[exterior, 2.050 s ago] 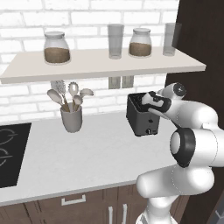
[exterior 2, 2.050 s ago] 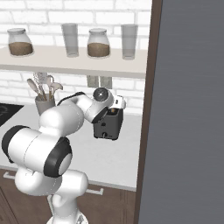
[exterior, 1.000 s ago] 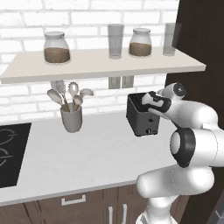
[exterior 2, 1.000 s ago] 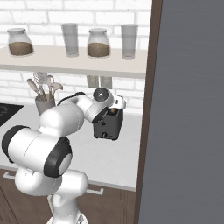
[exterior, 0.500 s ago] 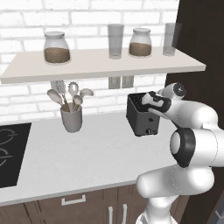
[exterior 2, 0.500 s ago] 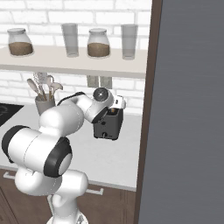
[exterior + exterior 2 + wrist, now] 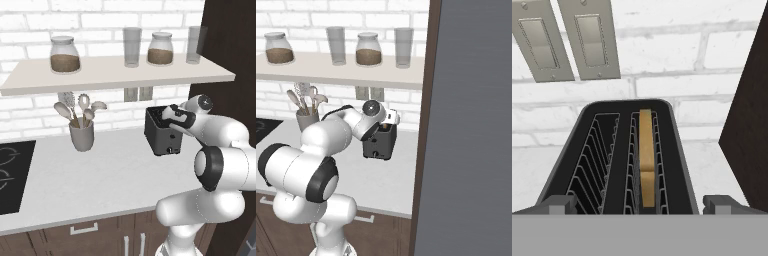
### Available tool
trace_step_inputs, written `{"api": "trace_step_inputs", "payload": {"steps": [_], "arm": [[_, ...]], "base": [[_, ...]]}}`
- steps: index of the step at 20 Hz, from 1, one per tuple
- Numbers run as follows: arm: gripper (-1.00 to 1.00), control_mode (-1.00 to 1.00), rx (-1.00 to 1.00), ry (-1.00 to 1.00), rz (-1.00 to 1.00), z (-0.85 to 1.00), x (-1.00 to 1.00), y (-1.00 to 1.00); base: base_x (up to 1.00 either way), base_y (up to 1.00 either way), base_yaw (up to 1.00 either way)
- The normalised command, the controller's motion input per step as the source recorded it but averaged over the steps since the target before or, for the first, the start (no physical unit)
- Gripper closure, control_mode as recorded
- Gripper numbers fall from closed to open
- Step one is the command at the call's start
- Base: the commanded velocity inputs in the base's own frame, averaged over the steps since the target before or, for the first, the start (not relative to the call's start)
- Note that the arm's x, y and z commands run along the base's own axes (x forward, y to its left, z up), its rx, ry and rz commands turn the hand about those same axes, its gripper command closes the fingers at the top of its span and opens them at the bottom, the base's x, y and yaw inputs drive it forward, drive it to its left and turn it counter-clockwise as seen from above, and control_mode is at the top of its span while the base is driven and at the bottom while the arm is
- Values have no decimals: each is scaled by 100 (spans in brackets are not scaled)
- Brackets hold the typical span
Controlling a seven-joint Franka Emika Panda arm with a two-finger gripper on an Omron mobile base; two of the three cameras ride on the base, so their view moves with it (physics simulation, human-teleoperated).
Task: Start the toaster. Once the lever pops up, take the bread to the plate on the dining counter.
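The black toaster (image 7: 161,134) sits on the pale desk (image 7: 90,175), near the back by the white brick wall (image 7: 105,20) and close to a tall dark panel (image 7: 471,125) on its right. The robot's claw (image 7: 640,202) hangs just over the top of the toaster. Its two dark tips are far apart, one at each side of the toaster, and nothing is between them, so the claw is wide and holding nothing.

In the hand view you look down into the toaster's two slots. The bread (image 7: 646,157) stands on its edge in the right slot, tan with a darker crust. The left slot has only wire bars in it. Two grey wall switches (image 7: 567,37) are on the bricks behind the toaster.

A grey cup of spoons (image 7: 81,131) stands on the desk, well to the left of the toaster. A black hob (image 7: 12,175) is at the far left edge. Above is a shelf (image 7: 115,75) with two jars (image 7: 65,54) of brown stuff and two tall glasses (image 7: 132,46)
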Motion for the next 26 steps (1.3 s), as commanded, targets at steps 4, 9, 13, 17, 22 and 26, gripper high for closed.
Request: {"api": "trace_step_inputs", "payload": {"steps": [4,9,13,17,22,26], "arm": [[-100,-100,-1,0,0,0,0,0],[-100,-100,0,2,0,0,0,0],[-100,-100,0,3,0,0,0,0],[-100,-100,0,0,0,1,0,0],[-100,-100,0,0,0,1,0,0],[-100,-100,0,0,0,0,0,0]], "base": [[0,0,0],[0,0,0],[0,0,0],[0,0,0],[0,0,0],[0,0,0]]}}
